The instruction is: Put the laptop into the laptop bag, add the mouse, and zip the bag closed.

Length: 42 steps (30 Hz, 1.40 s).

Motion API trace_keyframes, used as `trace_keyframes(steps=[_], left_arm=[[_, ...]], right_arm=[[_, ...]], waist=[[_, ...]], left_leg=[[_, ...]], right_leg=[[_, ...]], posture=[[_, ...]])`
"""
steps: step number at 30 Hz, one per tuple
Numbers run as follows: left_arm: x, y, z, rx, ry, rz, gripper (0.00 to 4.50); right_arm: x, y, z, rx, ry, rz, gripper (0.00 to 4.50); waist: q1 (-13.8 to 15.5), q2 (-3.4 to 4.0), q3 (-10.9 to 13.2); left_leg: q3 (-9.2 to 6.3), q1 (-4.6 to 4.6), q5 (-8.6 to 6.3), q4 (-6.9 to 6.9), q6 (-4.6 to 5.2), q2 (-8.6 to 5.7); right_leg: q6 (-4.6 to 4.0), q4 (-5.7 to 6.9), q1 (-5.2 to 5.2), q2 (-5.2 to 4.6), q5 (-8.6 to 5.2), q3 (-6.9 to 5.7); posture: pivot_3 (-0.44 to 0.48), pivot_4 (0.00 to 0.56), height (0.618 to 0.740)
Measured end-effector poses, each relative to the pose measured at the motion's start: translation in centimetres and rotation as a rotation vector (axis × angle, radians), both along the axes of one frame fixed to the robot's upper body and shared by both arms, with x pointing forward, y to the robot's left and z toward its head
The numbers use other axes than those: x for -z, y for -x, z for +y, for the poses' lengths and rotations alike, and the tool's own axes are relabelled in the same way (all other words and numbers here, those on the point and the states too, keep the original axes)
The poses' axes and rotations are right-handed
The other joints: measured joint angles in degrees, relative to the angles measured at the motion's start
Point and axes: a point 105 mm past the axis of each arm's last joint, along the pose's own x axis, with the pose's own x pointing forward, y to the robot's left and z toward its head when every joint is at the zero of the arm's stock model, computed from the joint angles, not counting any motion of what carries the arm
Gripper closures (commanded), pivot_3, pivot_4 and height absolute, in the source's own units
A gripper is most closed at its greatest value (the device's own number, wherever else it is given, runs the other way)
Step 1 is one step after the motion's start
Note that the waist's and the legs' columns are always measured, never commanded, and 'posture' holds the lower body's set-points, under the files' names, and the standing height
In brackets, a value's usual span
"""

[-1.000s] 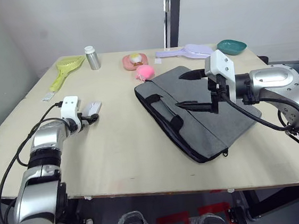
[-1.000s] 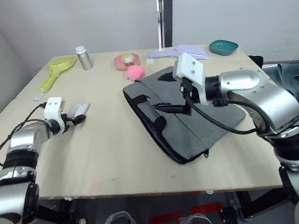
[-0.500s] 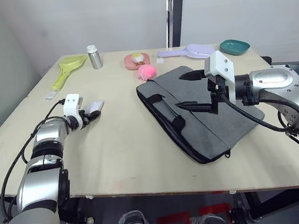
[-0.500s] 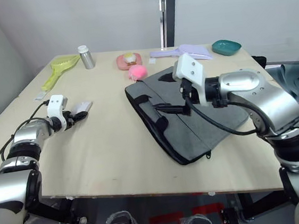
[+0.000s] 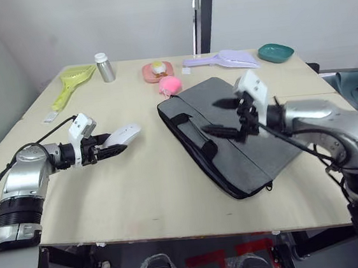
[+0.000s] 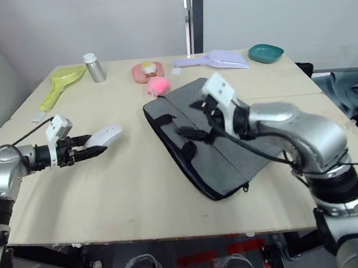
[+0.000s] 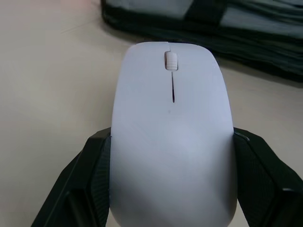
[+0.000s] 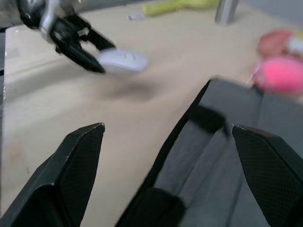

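The white mouse (image 5: 123, 135) hangs a little above the table, left of the bag, with my left gripper (image 5: 112, 146) shut on its sides. The left wrist view has the mouse (image 7: 173, 94) clamped between both black fingers (image 7: 92, 175). The grey laptop bag (image 5: 231, 138) with black handles lies flat at the table's middle right. My right gripper (image 5: 221, 118) hovers open over the bag's middle, its fingers spread wide in the right wrist view (image 8: 166, 127). The laptop is hidden.
Along the far edge stand a green scoop (image 5: 74, 80), a silver bottle (image 5: 102, 68), a pink dish (image 5: 158, 69), a lilac scoop (image 5: 222, 58) and a teal bowl (image 5: 275, 52). A pink soft ball (image 5: 170, 85) touches the bag's far corner.
My left gripper has closed on the mouse, lifted it off the table and carried it right, toward the bag. The right gripper stays open over the bag.
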Motion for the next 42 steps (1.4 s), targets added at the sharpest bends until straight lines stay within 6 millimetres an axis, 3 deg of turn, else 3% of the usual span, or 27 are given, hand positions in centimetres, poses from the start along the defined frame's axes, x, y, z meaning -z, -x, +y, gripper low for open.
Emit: trace_keyframes(steps=[5, 10, 14, 17, 22, 24, 27, 30, 36, 42], left_arm=[[-0.1, 2.1, -2.3, 0.204, -0.063, 0.033, 1.66], [0.9, 2.5, -3.3, 0.279, -0.108, 0.05, 1.66], [0.3, 2.0, -4.7, 0.328, -0.1, 0.006, 1.66], [0.3, 1.9, -5.4, 0.345, -0.085, -0.009, 1.66], [0.4, 1.7, -5.6, 0.333, -0.081, -0.02, 1.66], [0.5, 1.5, -6.0, 0.32, -0.074, -0.031, 1.66], [1.0, 1.2, -7.0, 0.294, -0.061, -0.061, 1.66], [1.6, 1.2, -8.1, 0.273, -0.053, -0.085, 1.66], [2.0, 0.2, -10.3, 0.161, 0.026, -0.065, 1.66], [0.1, -1.8, -13.7, 0.135, 0.067, -0.109, 1.66]], right_arm=[[4.9, -0.3, 1.0, 0.16, 0.164, 0.085, 0.0], [6.2, -0.9, 1.4, 0.235, 0.201, 0.098, 0.0], [8.1, -1.4, 1.6, 0.269, 0.286, 0.109, 0.0], [8.4, -2.2, 1.3, 0.306, 0.321, 0.058, 0.78], [8.3, -2.2, 1.3, 0.294, 0.304, 0.041, 2.5], [7.9, -2.2, 1.8, 0.28, 0.254, 0.062, 3.14], [5.2, -2.6, 3.3, 0.28, 0.016, 0.113, 4.16], [1.8, -2.9, 3.4, 0.258, -0.11, 0.102, 4.16], [-2.1, -2.7, 2.0, 0.216, -0.185, 0.042, 4.16], [-4.0, -2.7, 0.3, 0.206, -0.192, -0.019, 4.16]], waist=[[0.1, 0.05, 0.0], [-0.2, 0.05, 0.0], [-0.2, 0.05, 0.0], [-0.2, 0.03, 0.0], [-0.2, 0.03, 0.0], [-0.3, 0.03, 0.0], [-0.6, 0.03, 0.0], [-0.7, 0.03, 0.0], [-0.2, 0.05, 0.0], [-0.2, 0.05, 0.0]], left_leg=[[0.03, 0.0, 0.0, -0.03, -0.04, -0.04], [0.02, 0.06, 0.09, -0.13, -0.19, 0.0], [0.02, 0.05, 0.1, -0.14, -0.2, -0.02], [0.03, 0.11, 0.1, -0.13, -0.2, -0.03], [0.03, 0.17, 0.12, -0.12, -0.22, -0.02], [0.03, 0.17, 0.13, -0.11, -0.21, -0.02], [0.03, 0.13, 0.15, -0.08, -0.2, -0.01], [0.03, 0.12, 0.17, -0.08, -0.2, -0.02], [-0.01, 0.06, 0.18, -0.08, -0.19, -0.02], [0.0, 0.06, 0.2, -0.06, -0.18, -0.03]], right_leg=[[0.03, -0.05, 0.0, -0.05, 0.01, 0.01], [0.05, 0.01, -0.04, -0.02, 0.01, 0.03], [0.06, 0.01, -0.03, -0.01, 0.02, 0.02], [0.09, 0.02, 0.03, -0.02, 0.03, 0.04], [0.1, 0.09, 0.04, -0.01, 0.04, 0.07], [0.1, 0.11, 0.04, -0.01, 0.04, 0.07], [0.08, 0.24, -0.06, 0.0, 0.03, 0.09], [0.08, 0.24, -0.06, 0.0, 0.04, 0.09], [0.18, 0.21, -0.05, 0.01, 0.1, 0.03], [0.46, 0.2, -0.06, 0.03, 0.26, 0.07]], posture=[[0.0, 0.15, 0.74], [0.0, 0.15, 0.74], [0.0, 0.15, 0.74], [0.0, 0.15, 0.74], [0.0, 0.15, 0.74], [0.0, 0.15, 0.74], [0.0, 0.15, 0.74], [0.0, 0.15, 0.74], [0.0, 0.15, 0.74], [0.0, 0.15, 0.74]])
